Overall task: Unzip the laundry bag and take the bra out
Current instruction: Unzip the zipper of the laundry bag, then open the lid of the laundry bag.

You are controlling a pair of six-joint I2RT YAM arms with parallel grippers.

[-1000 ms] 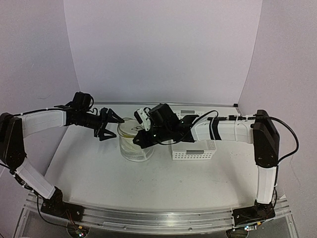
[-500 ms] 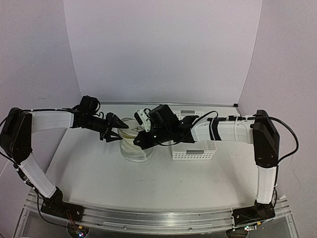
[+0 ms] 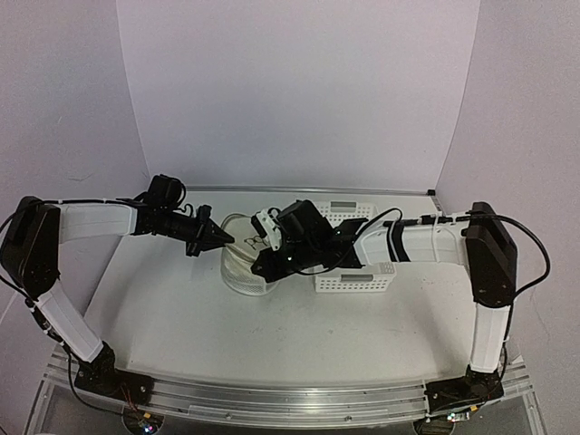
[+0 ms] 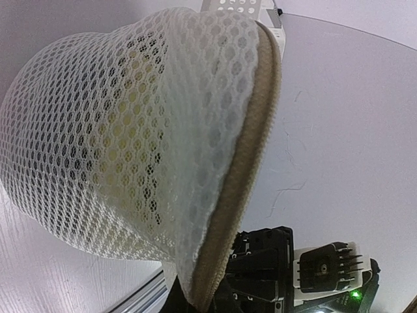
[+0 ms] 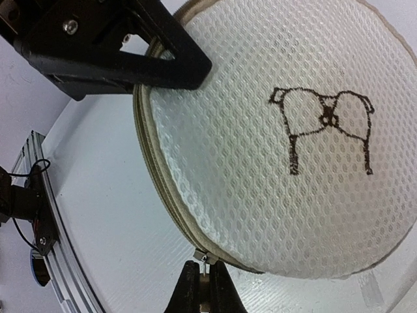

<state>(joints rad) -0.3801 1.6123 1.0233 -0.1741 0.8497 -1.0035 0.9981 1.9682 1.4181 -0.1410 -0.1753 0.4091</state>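
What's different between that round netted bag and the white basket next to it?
The laundry bag is round and soft mesh; the basket is rectangular, stiff plastic. The laundry bag is tilted, gripped by the left claw and right claw; the basket sits flat. Both are white and full of holes.

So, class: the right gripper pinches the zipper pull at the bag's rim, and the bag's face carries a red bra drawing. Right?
One slip: the bra drawing on the laundry bag is black, not red; the right wrist view shows it. The right gripper does pinch the zipper pull.
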